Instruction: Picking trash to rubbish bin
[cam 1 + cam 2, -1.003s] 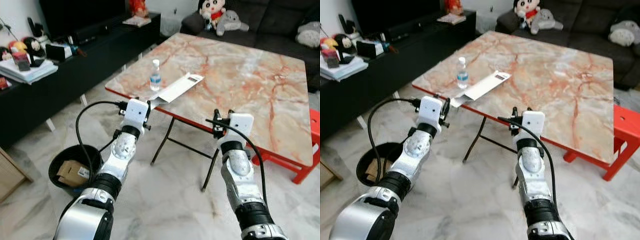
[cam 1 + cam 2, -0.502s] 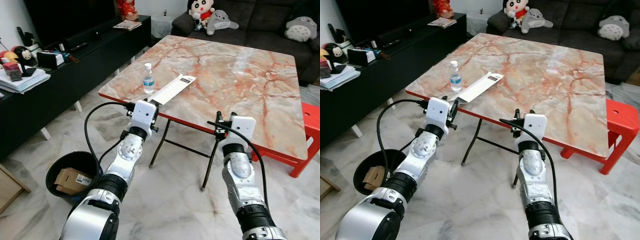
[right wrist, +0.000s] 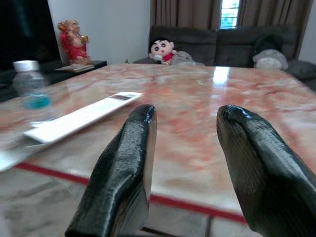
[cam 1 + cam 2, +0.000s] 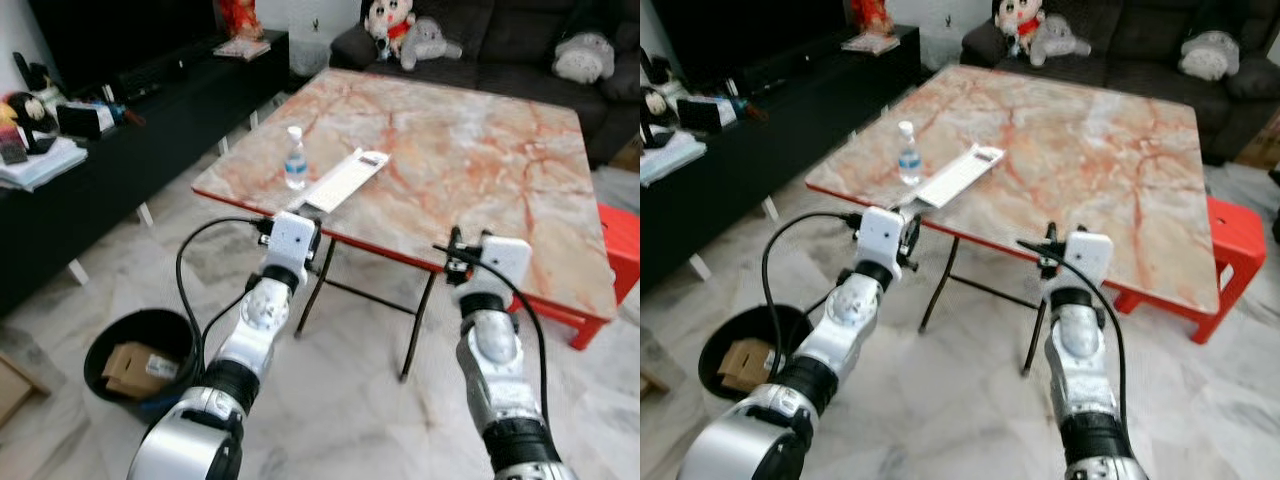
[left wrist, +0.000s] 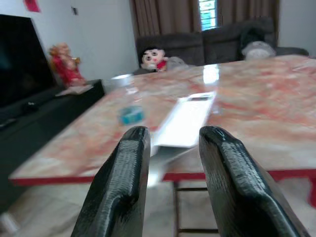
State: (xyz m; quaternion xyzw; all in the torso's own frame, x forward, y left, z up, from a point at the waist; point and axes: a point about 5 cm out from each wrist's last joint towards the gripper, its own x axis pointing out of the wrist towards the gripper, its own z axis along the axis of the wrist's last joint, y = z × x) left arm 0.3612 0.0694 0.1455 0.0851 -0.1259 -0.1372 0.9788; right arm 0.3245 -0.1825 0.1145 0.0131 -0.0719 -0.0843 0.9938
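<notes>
Lying just ahead of parted left fingers [image 5: 123, 187], flat white box [image 4: 340, 182], right fingers [image 3: 123, 168] apart too

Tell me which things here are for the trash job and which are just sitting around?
For the job:
bottle on the table
white box beside it, poking over the table edge
bin on the floor, with cardboard inside
left gripper, fingers open
right gripper, fingers open

Just sitting around:
table
sofa toys
red stool

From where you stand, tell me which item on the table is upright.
The small water bottle stands upright near the table's left edge; the long white box beside it lies flat.
</notes>
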